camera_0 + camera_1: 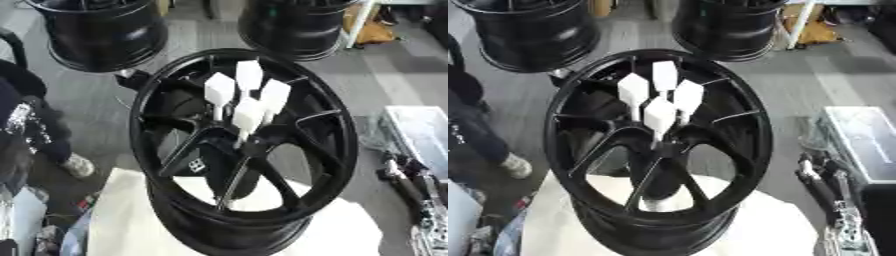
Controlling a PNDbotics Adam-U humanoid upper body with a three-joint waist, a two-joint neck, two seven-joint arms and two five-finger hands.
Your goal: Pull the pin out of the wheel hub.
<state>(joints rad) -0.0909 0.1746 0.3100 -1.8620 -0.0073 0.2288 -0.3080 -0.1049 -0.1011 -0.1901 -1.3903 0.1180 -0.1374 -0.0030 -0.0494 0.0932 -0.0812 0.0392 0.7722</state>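
Black alloy, largest of all: wheel hub (201, 160), laid flat atop a white-covered stand (122, 220), face up, apparently so that the spoked face met the head camera and the centre lay open to a reach from the front. Behind it on the grey floor, two more dark wheels (101, 30), both cut off by the top edge. Off to the right, a pale tray (864, 137), contents too jumbled to name. At the hub's centre, four white pins (248, 116), broad blocky heads up and narrow shanks sunk into the bolt holes, clustered close together, none yet drawn. Lower right, well apart from the pins, a black-and-silver shape taken for the right hand (822, 186), holding nothing visible; whether spread or closed, could not tell. Of the left hand, saw only a blur, at the left edge of the left eye's view.
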